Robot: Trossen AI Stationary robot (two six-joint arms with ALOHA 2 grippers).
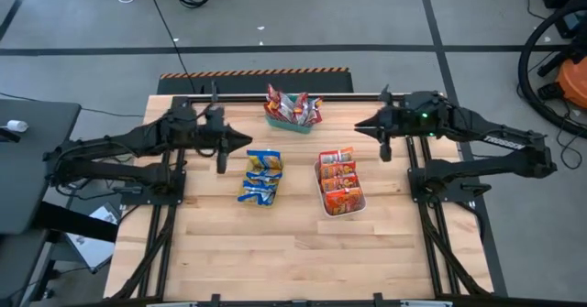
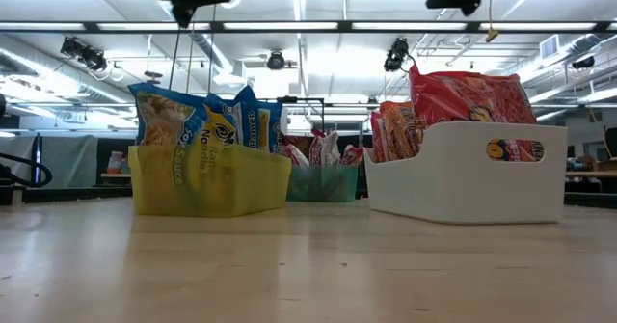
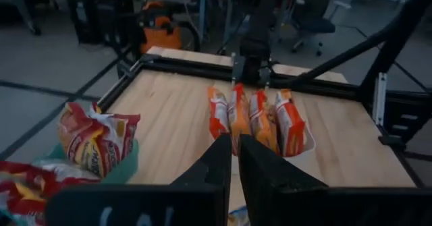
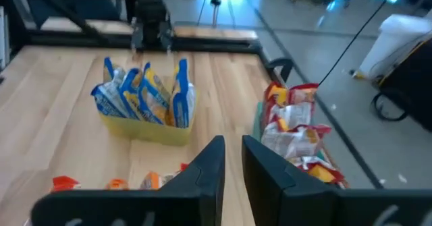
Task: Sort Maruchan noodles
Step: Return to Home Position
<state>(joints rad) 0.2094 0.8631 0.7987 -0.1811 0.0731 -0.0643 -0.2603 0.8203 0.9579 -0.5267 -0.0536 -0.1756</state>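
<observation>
Sorting looks finished: blue-and-yellow packets (image 1: 261, 176) stand in the yellow tray (image 2: 210, 180), orange-red packets (image 1: 339, 181) in the white tray (image 2: 463, 174), silvery white packets (image 1: 293, 106) in the far green tray (image 1: 287, 122). Left gripper (image 1: 221, 160) and right gripper (image 1: 386, 149) hover empty, fingers nearly together (none loose on the table (image 1: 293, 252)). Next probably only retreat.

I saw blue-and-yellow packets (image 1: 262, 176) in my yellow tray (image 2: 210, 180). Orange-red packets (image 1: 340, 181) sat in the white tray (image 2: 465, 174). Silvery white and dark red ones (image 1: 293, 106) filled the green tray (image 1: 292, 124).
</observation>
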